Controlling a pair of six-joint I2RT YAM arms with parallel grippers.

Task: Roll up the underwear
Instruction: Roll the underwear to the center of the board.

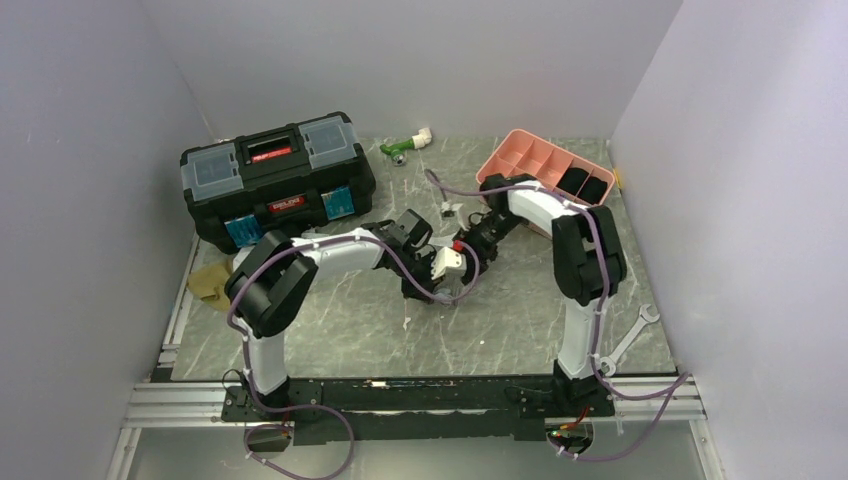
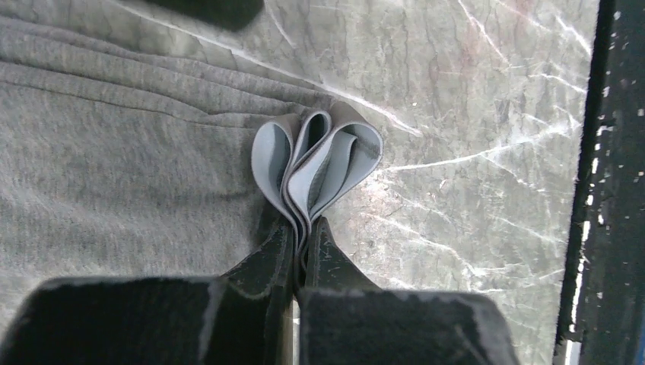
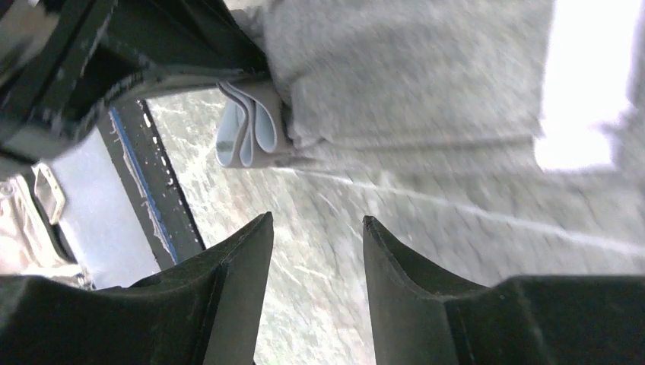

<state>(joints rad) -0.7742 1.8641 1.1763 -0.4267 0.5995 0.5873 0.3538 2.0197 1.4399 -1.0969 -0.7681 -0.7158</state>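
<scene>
A grey underwear (image 2: 114, 152) lies folded on the marble table. Its folded elastic waistband (image 2: 316, 163) is pinched between the fingers of my left gripper (image 2: 304, 228), which is shut on it. In the right wrist view the same grey cloth (image 3: 395, 76) fills the top, with the waistband (image 3: 247, 133) in the left gripper's fingers (image 3: 152, 61). My right gripper (image 3: 316, 224) is open and empty, just above the table beside the cloth's edge. In the top view both grippers, left (image 1: 438, 270) and right (image 1: 472, 243), meet at the table's middle.
A black toolbox (image 1: 275, 180) stands at the back left. An olive-tan underwear (image 1: 210, 283) lies at the left edge. A pink compartment tray (image 1: 520, 155) at the back right holds black rolled cloth (image 1: 585, 183). A wrench (image 1: 630, 340) lies at the right. A green-white fitting (image 1: 405, 145) lies at the back.
</scene>
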